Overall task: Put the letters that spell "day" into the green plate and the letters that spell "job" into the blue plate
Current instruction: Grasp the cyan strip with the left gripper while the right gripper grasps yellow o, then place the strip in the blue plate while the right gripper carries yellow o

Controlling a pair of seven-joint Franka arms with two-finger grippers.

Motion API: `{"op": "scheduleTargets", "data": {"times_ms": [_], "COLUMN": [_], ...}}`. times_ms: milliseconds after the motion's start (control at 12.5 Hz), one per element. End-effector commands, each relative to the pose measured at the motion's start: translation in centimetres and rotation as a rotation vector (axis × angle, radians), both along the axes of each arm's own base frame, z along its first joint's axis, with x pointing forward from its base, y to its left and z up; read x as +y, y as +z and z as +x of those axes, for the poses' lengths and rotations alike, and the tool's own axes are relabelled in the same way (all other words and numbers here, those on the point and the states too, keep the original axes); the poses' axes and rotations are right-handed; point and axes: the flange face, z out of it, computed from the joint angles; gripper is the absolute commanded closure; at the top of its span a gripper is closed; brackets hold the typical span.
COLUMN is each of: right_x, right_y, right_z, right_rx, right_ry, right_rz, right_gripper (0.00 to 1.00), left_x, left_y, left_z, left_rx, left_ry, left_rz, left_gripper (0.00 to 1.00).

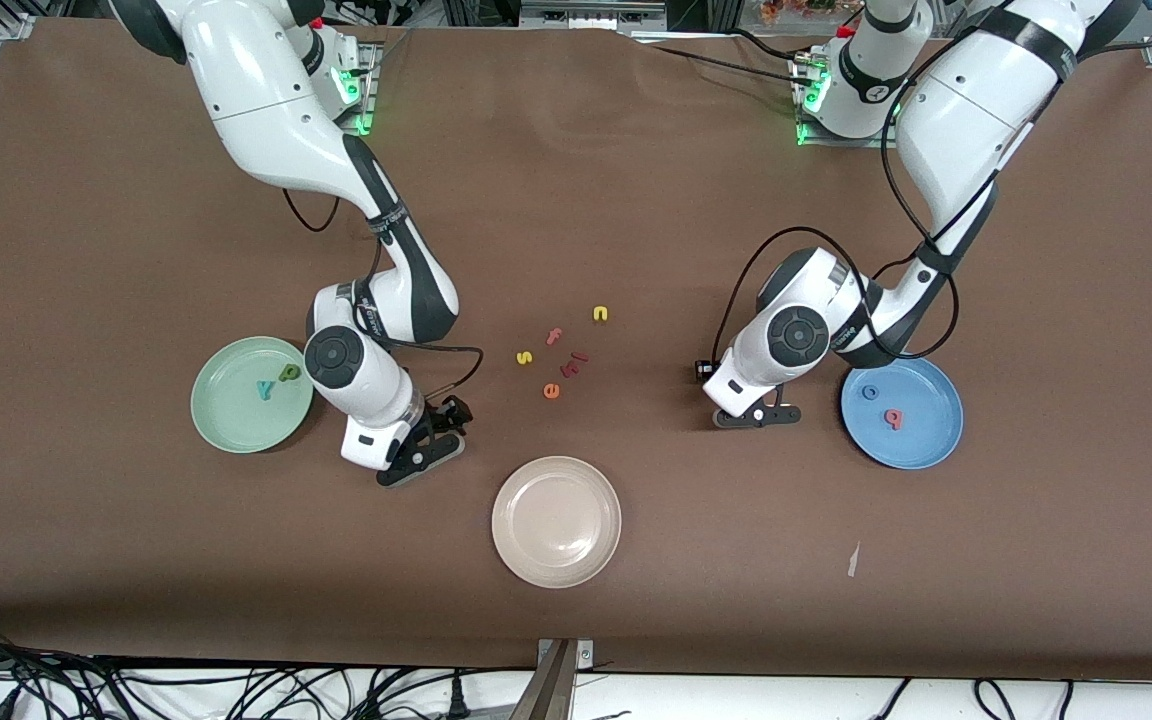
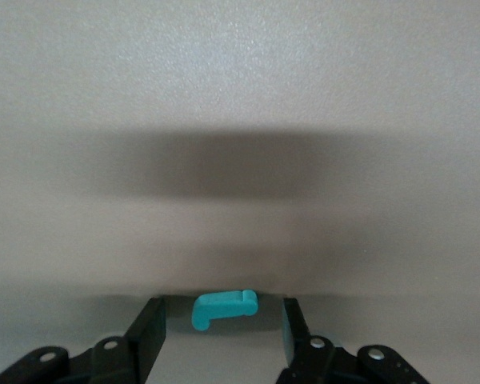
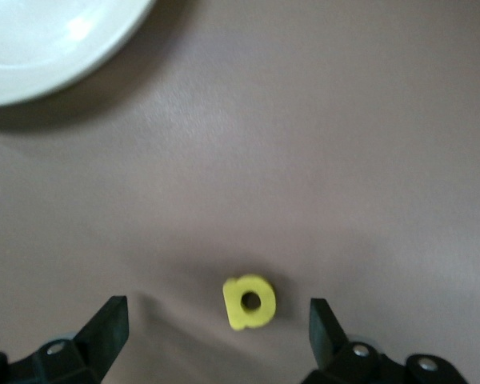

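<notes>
Currently two pickups are in hand at once, and each can fail in its own way. The left hand (image 1: 758, 417) is set low on the worktop (image 1: 636, 180) beside the blue plate (image 1: 921, 445), its fingers (image 2: 148, 332) partly drawn in on either side of the teal j (image 2: 222, 308), which lies flat between them and is not yet touched. Because the letter is thin and lies flat, it could be pushed sideways or tipped by whichever finger meets it first, and then be missed or pinched by a corner only.

The right hand (image 1: 426, 452) is set low between the green plate (image 1: 221, 420) and the beige plate (image 1: 556, 520), its fingers (image 3: 104, 332) spread wide around the yellow loop letter (image 3: 249, 302), with clear gaps on both sides. A grip too high would close over it with nothing caught.

The blue o (image 1: 870, 392) and the salmon letter (image 1: 894, 418) already lie in the blue plate; the teal y (image 1: 264, 389) and the dark green letter (image 1: 289, 372) lie in the green plate. A letter dropped from too high could bounce off a rim. The spare letters (image 1: 561, 350) in the middle of the worktop are well apart from both hands.
</notes>
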Motion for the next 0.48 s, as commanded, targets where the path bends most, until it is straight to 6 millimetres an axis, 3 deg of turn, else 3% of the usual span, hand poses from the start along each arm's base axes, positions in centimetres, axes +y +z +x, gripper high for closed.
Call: {"op": "scheduleTargets", "data": {"times_ms": [0, 160, 319, 399], "right_x": [0.3, -0.3, -0.7, -0.8], "right_y": [0.0, -0.3, -0.7, -0.9], "right_z": [1.2, 1.2, 0.9, 0.6], "right_rx": [-0.014, 0.001, 0.05, 0.085], "right_ry": [0.04, 0.091, 0.098, 0.105], "right_rz": [0.008, -0.003, -0.015, -0.022], "right_gripper": [0.0, 0.0, 0.01, 0.01], "left_x": [-0.2, -0.2, -0.2, -0.1], "left_y": [-0.5, -0.4, -0.4, -0.4], "left_z": [-0.2, -0.1, -0.1, -0.1], "left_rx": [-0.021, -0.024, -0.024, -0.024], "left_ry": [-0.017, -0.019, -0.019, -0.018], "left_rz": [0.025, 0.026, 0.026, 0.026], "left_gripper": [0.36, 0.46, 0.78, 0.88]}}
